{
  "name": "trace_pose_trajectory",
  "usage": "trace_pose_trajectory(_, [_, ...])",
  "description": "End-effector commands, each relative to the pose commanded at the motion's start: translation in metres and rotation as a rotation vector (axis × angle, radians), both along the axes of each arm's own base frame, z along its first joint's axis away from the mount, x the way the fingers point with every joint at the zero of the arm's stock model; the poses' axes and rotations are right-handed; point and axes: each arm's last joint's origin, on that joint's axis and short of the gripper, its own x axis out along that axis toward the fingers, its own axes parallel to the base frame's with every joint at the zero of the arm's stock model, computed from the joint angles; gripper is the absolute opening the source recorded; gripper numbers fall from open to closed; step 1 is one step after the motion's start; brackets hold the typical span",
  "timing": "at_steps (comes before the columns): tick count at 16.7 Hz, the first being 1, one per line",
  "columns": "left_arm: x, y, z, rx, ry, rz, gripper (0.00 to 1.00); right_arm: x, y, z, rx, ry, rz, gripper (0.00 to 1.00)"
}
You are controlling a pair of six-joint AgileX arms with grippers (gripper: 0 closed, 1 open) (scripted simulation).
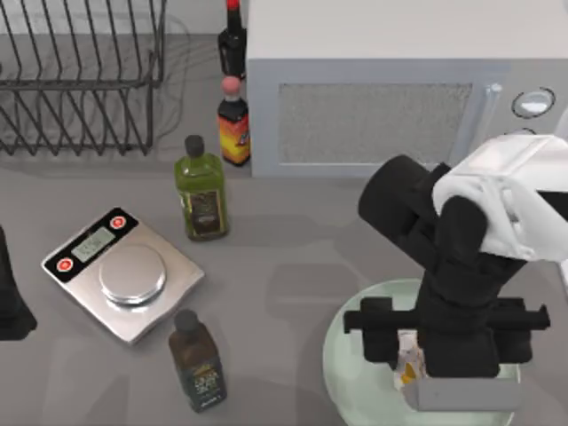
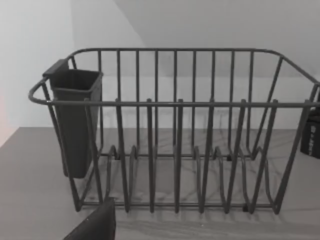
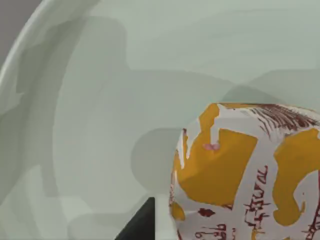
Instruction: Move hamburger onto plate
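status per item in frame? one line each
hamburger: wrapped, over the plate, under the right gripper
plate: flat on the table, at the top view's right
right gripper: above the plate, at the hamburger
left gripper: parked at the table's left edge
scale: nothing on its disc
bottles: four, upright, capped
rack: no dishes in it

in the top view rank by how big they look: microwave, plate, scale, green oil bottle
Largest to smallest, as seen from above:
1. microwave
2. plate, partly hidden under the right arm
3. scale
4. green oil bottle

Plate versus scale is slightly unsure, since the arm covers much of the plate.
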Motion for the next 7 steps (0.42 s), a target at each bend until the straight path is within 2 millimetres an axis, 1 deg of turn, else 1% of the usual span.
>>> trace_pose_trajectory(1, [0.0,0.0,0.0,0.0,0.0,0.0,1.0,0.0,0.0,0.0,0.0,0.0,0.0,0.98])
trace_pose_trajectory(2, [0.0,0.0,0.0,0.0,0.0,0.0,1.0,0.0,0.0,0.0,0.0,0.0,0.0,1.0])
trace_pose_trajectory(7, [0.0,0.0,0.0,0.0,0.0,0.0,1.0,0.0,0.0,0.0,0.0,0.0,0.0,1.0])
